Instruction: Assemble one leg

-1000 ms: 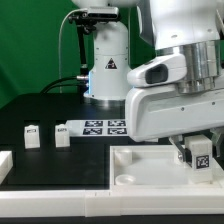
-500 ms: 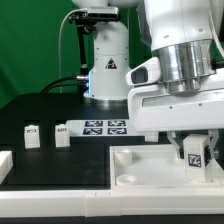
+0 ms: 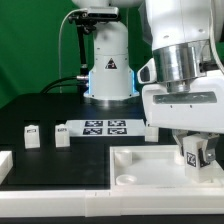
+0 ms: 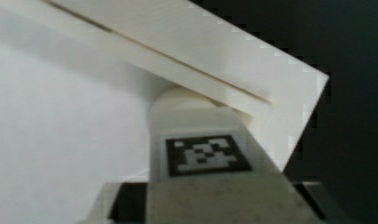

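My gripper (image 3: 194, 152) is shut on a leg (image 3: 193, 153), a white block with a black-and-white tag, and holds it upright over the right part of the large white tray-like slab (image 3: 135, 160). In the wrist view the leg (image 4: 204, 140) fills the middle, its far end right at a raised rim corner of the slab (image 4: 97, 110); whether they touch is unclear. Dark fingers (image 4: 133, 200) flank the leg on both sides. Two more legs (image 3: 32, 134) (image 3: 62, 133) stand on the black table at the exterior view's left.
The marker board (image 3: 105, 127) lies behind the slab. The robot base (image 3: 108, 70) stands at the back. A white part (image 3: 4, 163) sits at the exterior view's left edge. A round socket (image 3: 125, 178) shows in the slab's front.
The gripper with the leg has rotated about its vertical axis. The slab and the other legs have not moved.
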`<state>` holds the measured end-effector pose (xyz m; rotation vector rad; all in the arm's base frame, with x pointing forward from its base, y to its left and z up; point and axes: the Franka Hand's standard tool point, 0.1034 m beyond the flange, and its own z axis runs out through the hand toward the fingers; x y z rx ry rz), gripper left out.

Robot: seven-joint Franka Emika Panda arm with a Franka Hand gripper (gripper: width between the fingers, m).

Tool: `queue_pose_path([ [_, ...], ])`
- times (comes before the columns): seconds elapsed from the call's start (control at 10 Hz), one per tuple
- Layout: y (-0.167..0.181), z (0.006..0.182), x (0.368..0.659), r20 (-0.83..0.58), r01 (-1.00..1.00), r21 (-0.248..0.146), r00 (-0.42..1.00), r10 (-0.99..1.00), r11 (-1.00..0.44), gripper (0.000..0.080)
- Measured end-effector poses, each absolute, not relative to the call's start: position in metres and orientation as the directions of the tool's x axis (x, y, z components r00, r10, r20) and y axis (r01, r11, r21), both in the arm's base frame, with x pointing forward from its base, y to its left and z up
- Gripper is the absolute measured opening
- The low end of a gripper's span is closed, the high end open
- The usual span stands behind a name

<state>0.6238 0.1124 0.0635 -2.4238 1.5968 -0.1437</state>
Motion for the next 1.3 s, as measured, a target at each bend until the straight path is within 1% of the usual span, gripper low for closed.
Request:
queue_pose_path([
  [0.1, 0.113, 0.063, 0.624, -0.055, -0.901, -0.248, 0.380, -0.923, -0.357, 0.0370],
  [0.2, 0.113, 0.063, 0.624, -0.047, -0.889, -0.249, 0.407, -0.912, -0.384, 0.0370],
  [0.3, 0.114, 0.063, 0.623, -0.039, -0.875, -0.251, 0.437, -0.899, -0.414, 0.0506],
  [0.4, 0.116, 0.063, 0.623, -0.037, -0.869, -0.251, 0.449, -0.893, -0.426, 0.0618],
  [0.5, 0.119, 0.064, 0.622, -0.014, -0.826, -0.252, 0.524, -0.852, -0.504, 0.0640],
  [0.6, 0.121, 0.064, 0.622, 0.034, -0.719, -0.247, 0.663, -0.747, -0.650, 0.0640],
  [0.7, 0.121, 0.064, 0.623, 0.081, -0.590, -0.234, 0.780, -0.620, -0.773, 0.0648],
  [0.8, 0.123, 0.065, 0.624, 0.111, -0.459, -0.205, 0.867, -0.486, -0.864, 0.0648],
  [0.9, 0.123, 0.066, 0.625, 0.135, -0.292, -0.166, 0.939, -0.315, -0.942, 0.0649],
  [1.0, 0.120, 0.067, 0.627, 0.165, -0.149, -0.134, 0.972, -0.170, -0.980, 0.0649],
  [1.1, 0.115, 0.065, 0.626, 0.182, -0.038, -0.110, 0.982, -0.058, -0.993, 0.0649],
  [1.3, 0.112, 0.063, 0.624, 0.196, 0.197, -0.050, 0.963, 0.183, -0.979, 0.0649],
])
